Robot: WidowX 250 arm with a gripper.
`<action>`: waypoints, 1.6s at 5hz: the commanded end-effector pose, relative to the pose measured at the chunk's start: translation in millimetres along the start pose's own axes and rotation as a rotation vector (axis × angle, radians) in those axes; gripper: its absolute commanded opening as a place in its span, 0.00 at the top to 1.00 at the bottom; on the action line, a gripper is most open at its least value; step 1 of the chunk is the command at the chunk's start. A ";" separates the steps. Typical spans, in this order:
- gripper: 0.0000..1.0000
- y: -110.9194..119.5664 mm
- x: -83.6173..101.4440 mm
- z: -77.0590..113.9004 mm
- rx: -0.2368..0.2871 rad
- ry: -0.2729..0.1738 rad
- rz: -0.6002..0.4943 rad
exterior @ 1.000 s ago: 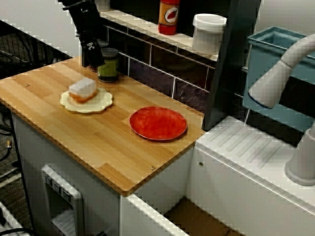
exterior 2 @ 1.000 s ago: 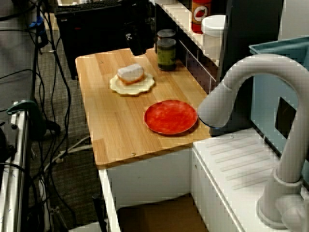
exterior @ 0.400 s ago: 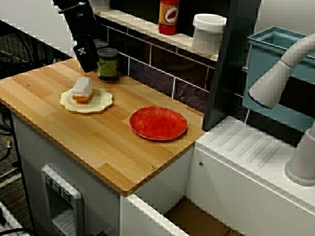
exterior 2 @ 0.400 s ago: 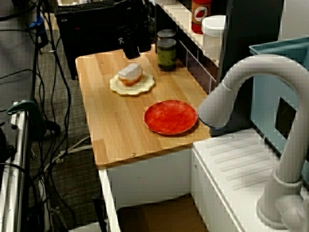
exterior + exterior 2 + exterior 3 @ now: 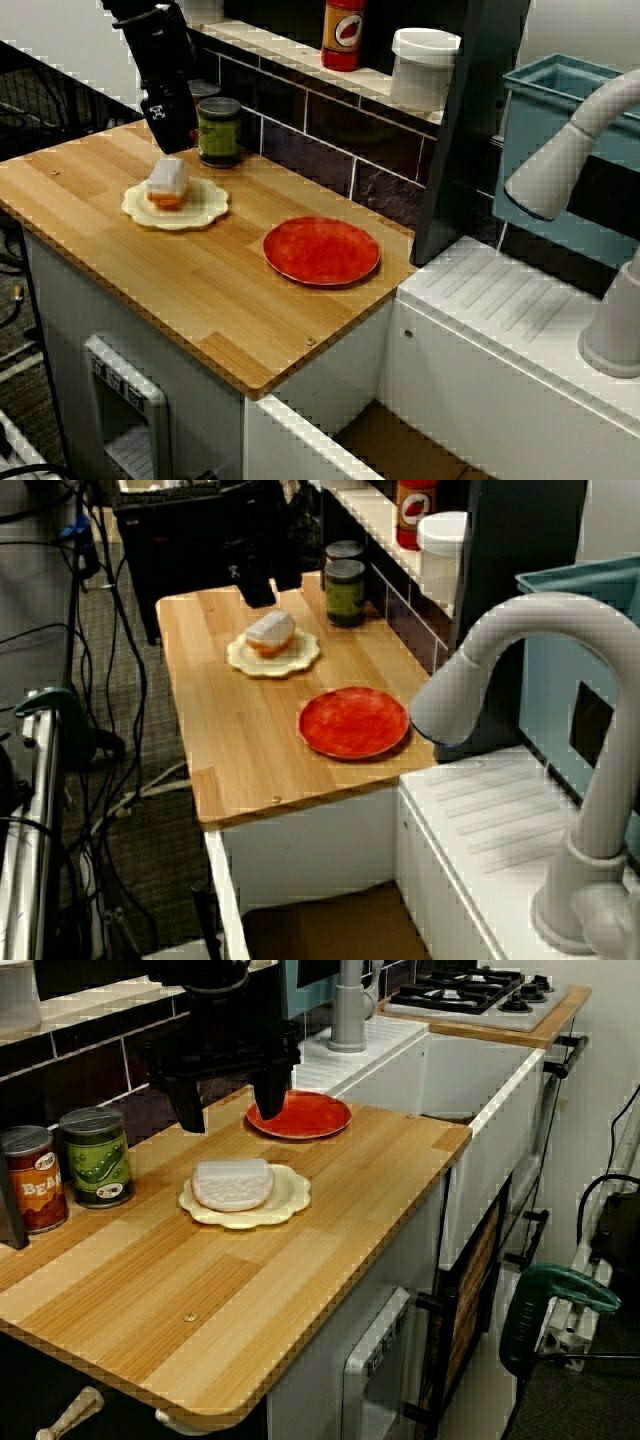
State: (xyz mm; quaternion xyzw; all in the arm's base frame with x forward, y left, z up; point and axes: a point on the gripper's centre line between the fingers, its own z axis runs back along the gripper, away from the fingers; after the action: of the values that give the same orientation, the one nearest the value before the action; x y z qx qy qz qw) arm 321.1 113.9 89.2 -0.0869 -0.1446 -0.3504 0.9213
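Note:
My black gripper [image 5: 231,1108] hangs open just above the wooden counter [image 5: 330,1220], its two fingers [image 5: 190,1110] spread wide with nothing between them. Right below and in front of it a white-topped slice with an orange underside [image 5: 232,1183] lies on a cream scalloped plate [image 5: 285,1200]. In the view from above the gripper [image 5: 172,140] is at the slice's [image 5: 167,183] far side, close to a green jar [image 5: 219,130]. The view from the sink side shows the gripper [image 5: 262,592] just beyond the slice [image 5: 270,632], not touching it.
A red plate [image 5: 321,250] lies right of the cream plate. The green jar [image 5: 96,1157] and a beans can [image 5: 30,1178] stand against the tiled back wall. A ketchup bottle [image 5: 343,33] and white tub [image 5: 424,66] sit on the shelf. Sink faucet [image 5: 570,150] at right.
The gripper has moved left, away from the jar and out over the slice's far side. The slice has turned on its plate and now shows narrower from above.

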 end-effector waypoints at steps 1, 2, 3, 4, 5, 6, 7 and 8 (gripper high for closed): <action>0.00 5.6 12.6 18.7 0.151 0.021 0.283; 0.00 6.9 15.4 12.6 0.154 0.091 0.414; 0.00 6.4 18.5 5.8 0.175 0.144 0.508; 0.00 5.1 18.7 3.3 0.208 0.197 0.572; 0.00 3.9 15.7 3.0 0.247 0.235 0.680; 0.00 6.3 10.2 1.2 0.244 0.237 0.741; 0.00 10.5 5.0 5.1 0.249 0.222 0.783; 0.00 14.5 2.5 9.3 0.281 0.202 0.818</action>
State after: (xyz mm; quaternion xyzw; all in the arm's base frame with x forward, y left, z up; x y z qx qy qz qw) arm 325.9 120.7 77.8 0.0123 -0.0219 0.0571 0.9981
